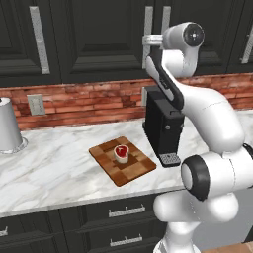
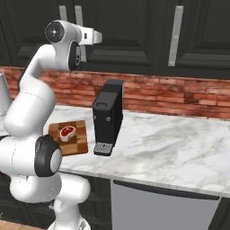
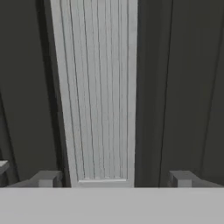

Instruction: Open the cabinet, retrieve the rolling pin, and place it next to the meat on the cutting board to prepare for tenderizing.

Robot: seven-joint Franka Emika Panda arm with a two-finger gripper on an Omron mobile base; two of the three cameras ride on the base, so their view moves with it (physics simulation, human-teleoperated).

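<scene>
Brushed silver marks the handle [image 3: 98, 96] of the near-black cabinet [image 1: 99, 39], framed between the two fingertips [image 3: 46, 178] of the gripper [image 3: 114, 179]. The jaws stand wide on either side of the bar and clasp nothing. Both doors appear shut, so the opening step is judged barely begun; no rolling pin can be seen, presumably inside. Retrieval and placement remain. On the marble counter [image 1: 54, 163] lies the checkered board [image 1: 123, 160], carrying the meat [image 1: 121, 152] near its centre, just beside a black coffee machine [image 1: 163, 123]. No brand, label or writing is legible anywhere.
</scene>
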